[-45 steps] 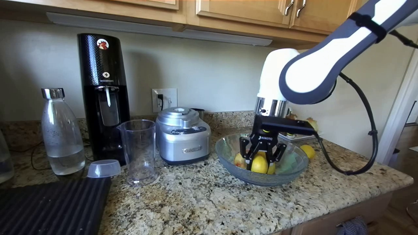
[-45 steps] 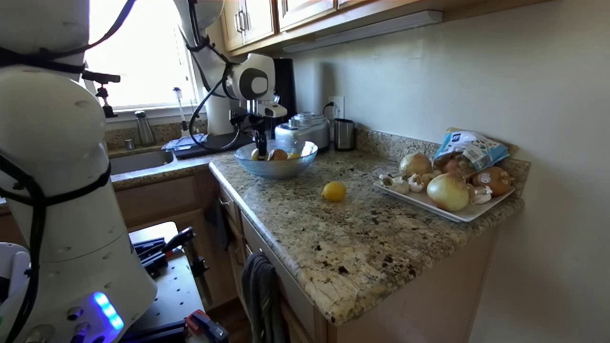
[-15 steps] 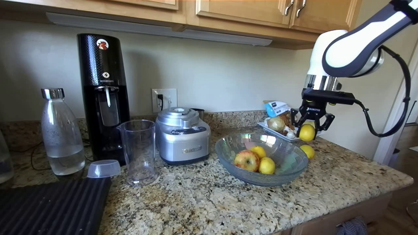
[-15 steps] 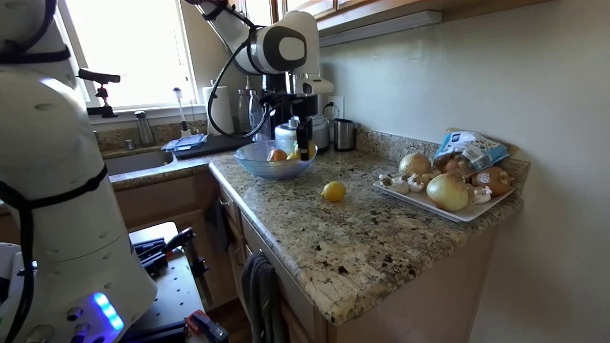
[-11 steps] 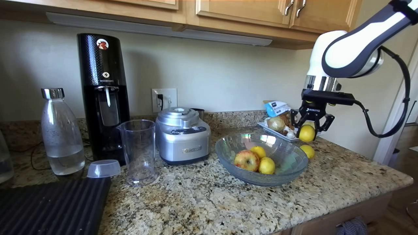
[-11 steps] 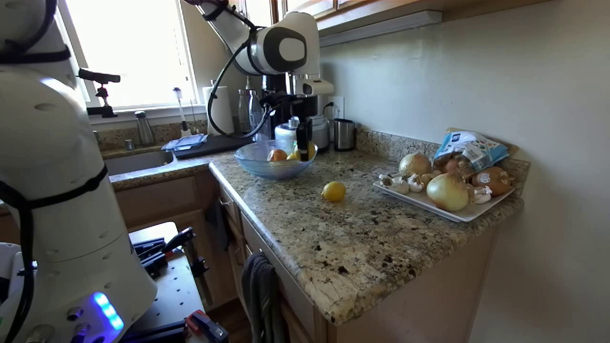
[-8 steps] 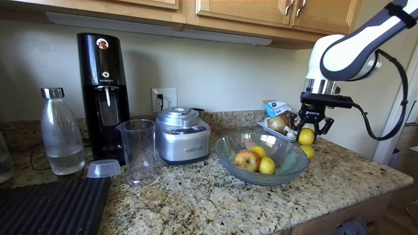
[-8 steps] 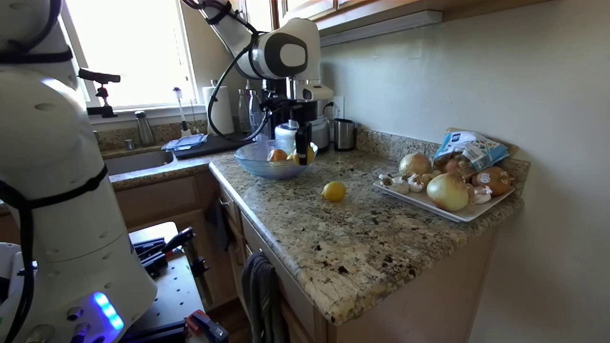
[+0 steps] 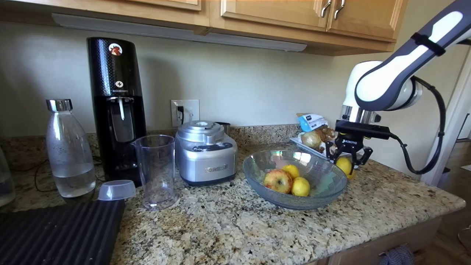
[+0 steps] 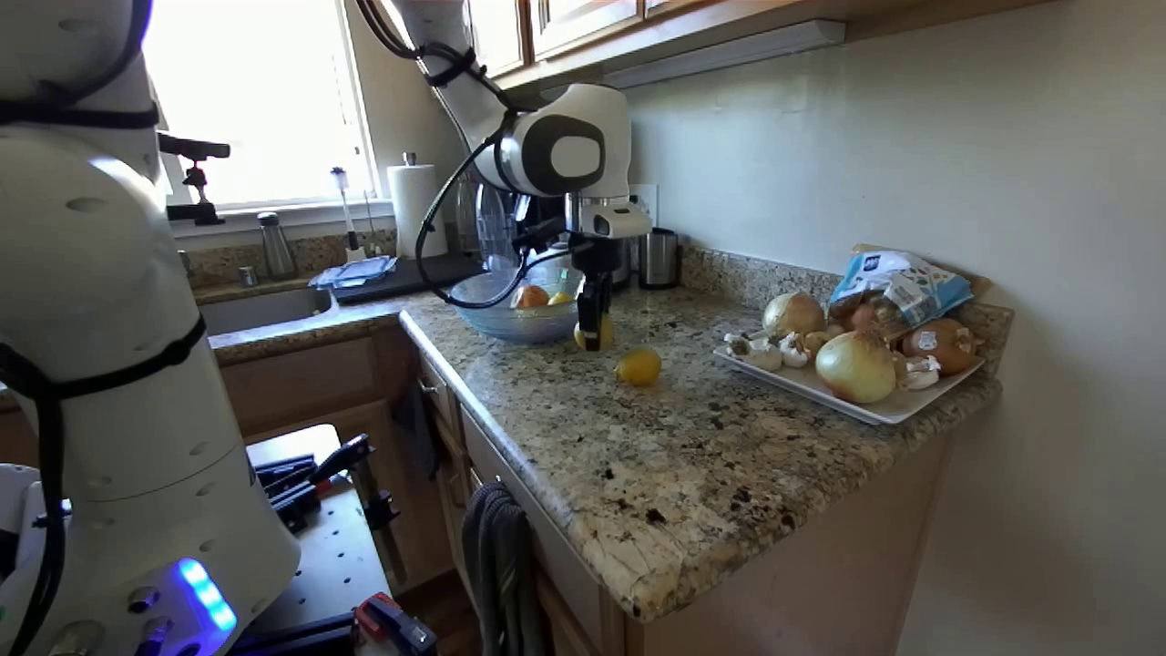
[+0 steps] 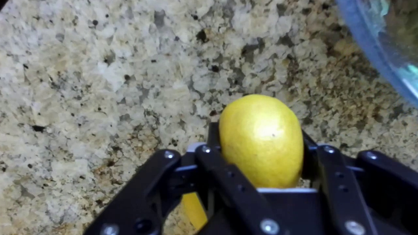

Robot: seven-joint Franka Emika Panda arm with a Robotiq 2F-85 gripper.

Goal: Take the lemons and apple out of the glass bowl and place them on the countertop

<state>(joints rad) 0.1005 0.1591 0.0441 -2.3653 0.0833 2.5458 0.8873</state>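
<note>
Lemons (image 9: pixel 300 187) occupied three spots: two sat in the glass bowl (image 9: pixel 320 187), one was in the claw (image 9: pixel 343 166), and one lay on the desk (image 9: pixel 206 228). In an exterior view the bowl also held the apple (image 9: pixel 278 181), with a lemon (image 9: pixel 290 171) at two o'clock of it and another between three and four. The claw was between two and three o'clock of the bowl, outside its rim, spread just as wide as the held lemon (image 11: pixel 261 140) and gripping it from both sides; I could not tell whether that fruit touched the desk. In the wrist view the bowl's rim lay at two o'clock. In an exterior view the loose lemon (image 10: pixel 639 366) lay near, at four o'clock of the held one, with a white plate (image 10: pixel 902 403) of onions (image 10: pixel 856 366) and garlic (image 10: pixel 758 352) at its own three o'clock.
</note>
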